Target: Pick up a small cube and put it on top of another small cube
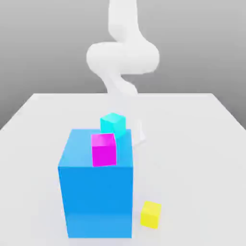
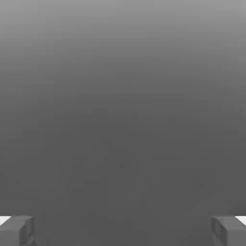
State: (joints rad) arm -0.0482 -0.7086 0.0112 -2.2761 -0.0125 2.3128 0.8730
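3 small cubes, magenta (image 1: pixel 104 150), cyan (image 1: pixel 113 123), yellow (image 1: pixel 151 214); 1 large blue cube (image 1: pixel 96 202).

large cube (image 1: pixel 96 197) blue | small cubes: magenta (image 1: pixel 104 150), cyan (image 1: pixel 113 123), yellow (image 1: pixel 151 214) | table (image 1: pixel 192 144) white

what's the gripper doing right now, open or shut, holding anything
gripper: open, fingers set wide apart with nothing between them.

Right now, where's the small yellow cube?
In the exterior view the small yellow cube sits on the white table, low on the exterior view's right, just beside the large blue cube, near its front corner.
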